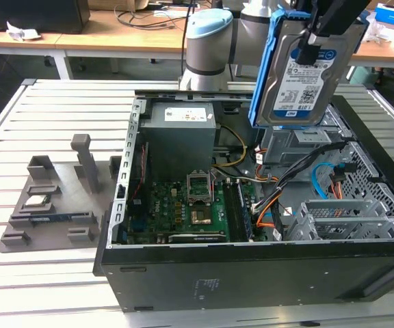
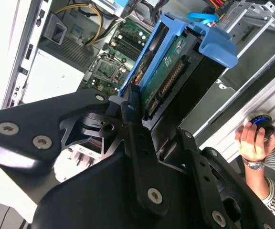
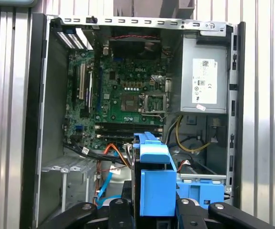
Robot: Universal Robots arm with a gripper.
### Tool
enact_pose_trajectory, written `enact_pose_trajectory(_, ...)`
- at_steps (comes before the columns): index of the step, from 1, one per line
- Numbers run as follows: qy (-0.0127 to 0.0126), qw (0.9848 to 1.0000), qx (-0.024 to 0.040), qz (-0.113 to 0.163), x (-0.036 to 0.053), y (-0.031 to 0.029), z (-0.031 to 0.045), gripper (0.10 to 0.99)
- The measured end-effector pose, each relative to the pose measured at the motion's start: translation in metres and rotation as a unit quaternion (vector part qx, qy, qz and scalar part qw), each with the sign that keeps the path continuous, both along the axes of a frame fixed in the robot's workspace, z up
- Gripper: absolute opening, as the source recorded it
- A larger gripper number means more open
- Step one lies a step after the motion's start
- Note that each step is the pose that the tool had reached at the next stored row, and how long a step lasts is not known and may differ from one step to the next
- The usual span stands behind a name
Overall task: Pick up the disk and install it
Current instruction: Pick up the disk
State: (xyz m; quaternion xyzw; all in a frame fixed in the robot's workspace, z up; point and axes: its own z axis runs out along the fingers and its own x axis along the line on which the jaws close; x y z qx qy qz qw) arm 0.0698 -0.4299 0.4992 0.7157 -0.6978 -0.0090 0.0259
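The disk (image 1: 305,75), a silver hard drive with a blue-and-white label and blue side rails, hangs upright in the air over the open computer case (image 1: 252,273), above the drive cage (image 1: 299,147). My gripper (image 1: 314,37) is shut on its upper end. In the second wrist view the black fingers (image 2: 130,107) clamp the disk (image 2: 175,71), whose green circuit board and connector edge show. In the first wrist view the disk's blue rail (image 3: 154,181) sits between the gripper's (image 3: 152,207) fingers, over the case's lower bays.
Inside the case are a grey power-supply box (image 1: 180,133), the motherboard (image 1: 190,205), loose orange and blue cables (image 1: 320,181) and a metal bracket (image 1: 340,219). A grey parts fixture (image 1: 53,198) lies at the exterior view's left. A person's hand (image 2: 252,138) is beside the case.
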Motion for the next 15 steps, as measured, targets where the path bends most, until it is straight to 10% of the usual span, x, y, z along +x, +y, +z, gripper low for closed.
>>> enact_pose_trajectory(12, 0.0000, 1.0000, -0.0031, 0.000, 0.0000, -0.0265, -0.0001, 0.361)
enact_pose_trajectory(15, 0.0000, 1.0000, -0.0052, 0.000, 0.0000, -0.0413, -0.0001, 0.361)
